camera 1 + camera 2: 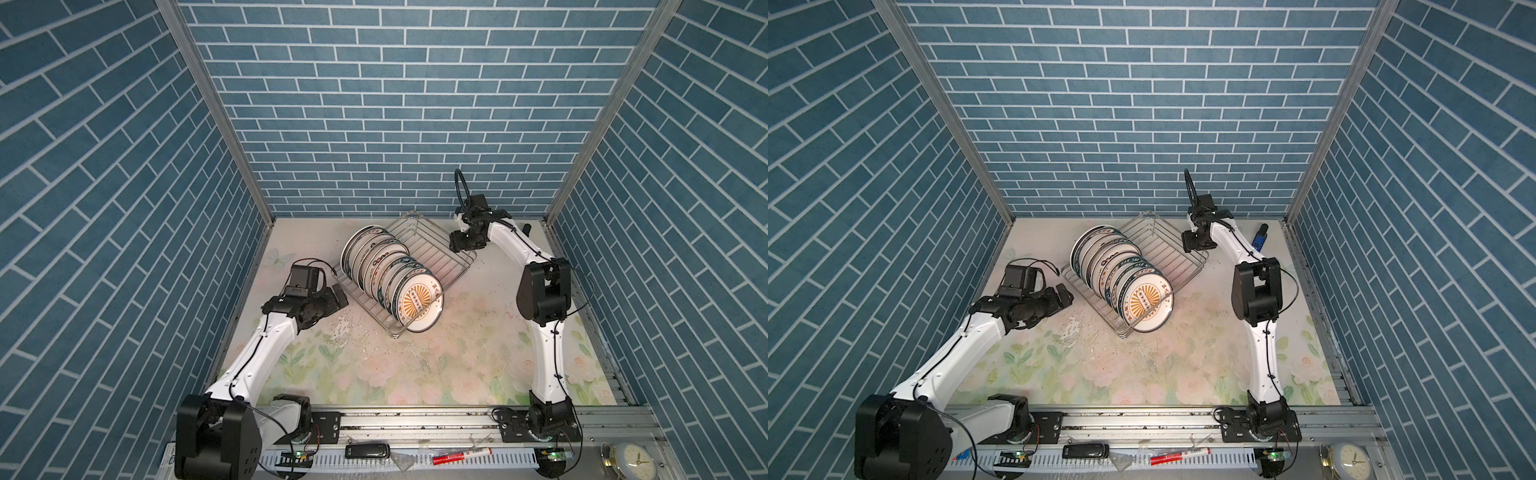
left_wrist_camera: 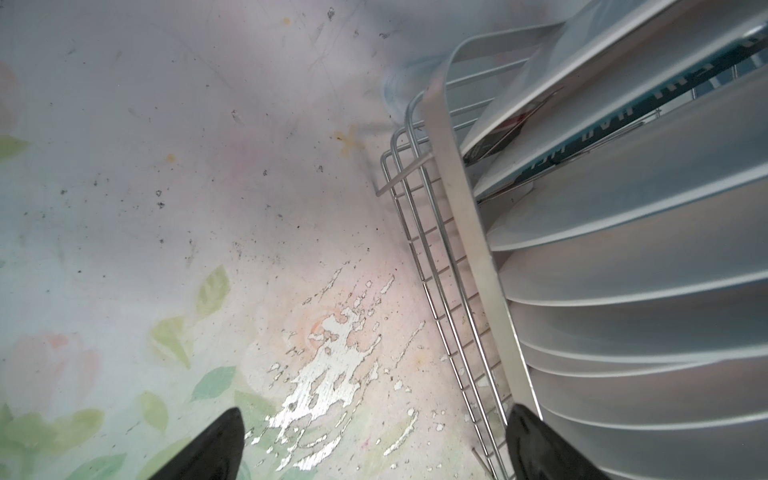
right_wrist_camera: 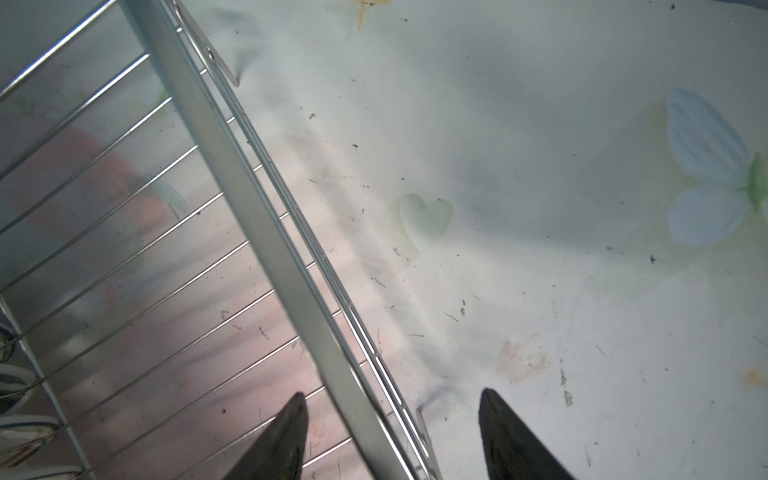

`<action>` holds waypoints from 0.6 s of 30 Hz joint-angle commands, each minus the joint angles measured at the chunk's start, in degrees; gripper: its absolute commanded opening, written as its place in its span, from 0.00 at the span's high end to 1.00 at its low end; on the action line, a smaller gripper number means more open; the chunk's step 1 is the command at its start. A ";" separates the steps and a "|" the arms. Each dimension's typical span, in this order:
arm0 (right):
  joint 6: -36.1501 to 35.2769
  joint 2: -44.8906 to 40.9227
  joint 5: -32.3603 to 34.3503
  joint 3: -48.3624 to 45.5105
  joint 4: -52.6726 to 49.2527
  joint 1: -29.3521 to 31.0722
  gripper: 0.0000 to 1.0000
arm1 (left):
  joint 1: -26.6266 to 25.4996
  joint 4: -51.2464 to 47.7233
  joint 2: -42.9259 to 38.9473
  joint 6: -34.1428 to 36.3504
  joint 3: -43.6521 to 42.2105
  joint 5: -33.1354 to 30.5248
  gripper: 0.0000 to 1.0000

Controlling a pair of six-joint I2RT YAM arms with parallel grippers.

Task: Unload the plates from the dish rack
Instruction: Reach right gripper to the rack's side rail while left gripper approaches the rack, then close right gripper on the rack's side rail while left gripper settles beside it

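Several upright plates (image 1: pixel 390 274), diagonal row

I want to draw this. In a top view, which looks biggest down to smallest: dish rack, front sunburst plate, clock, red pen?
1. dish rack.
2. front sunburst plate.
3. clock and red pen, unsure: pen longer but thin, clock cut off.

Your dish rack (image 1: pixel 432 249): silver wire, angled on the counter (image 1: pixel 457 353). Your plates (image 1: pixel 386 272): white, dark-rimmed, standing on edge, rowed inside it.
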 commanded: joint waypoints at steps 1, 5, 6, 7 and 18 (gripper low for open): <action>0.25 0.04 -0.86 0.05 -1.16 0.88 0.38 | 0.83 1.97 1.53 -0.27 0.59 1.64 0.03; 1.05 -0.56 -1.49 -1.44 -0.39 1.10 0.42 | 1.38 2.68 4.37 0.07 1.34 2.09 0.06; 1.30 -0.86 -1.49 -1.95 -0.10 1.23 0.43 | 1.51 2.77 4.96 0.19 1.59 2.10 0.06; 1.33 -1.26 -1.72 -2.56 0.48 1.36 0.43 | 1.64 2.78 5.34 0.39 1.86 1.87 0.06; 2.07 -2.41 -2.15 -5.08 1.72 1.85 0.54 | 2.65 3.52 8.01 1.34 1.95 0.71 0.09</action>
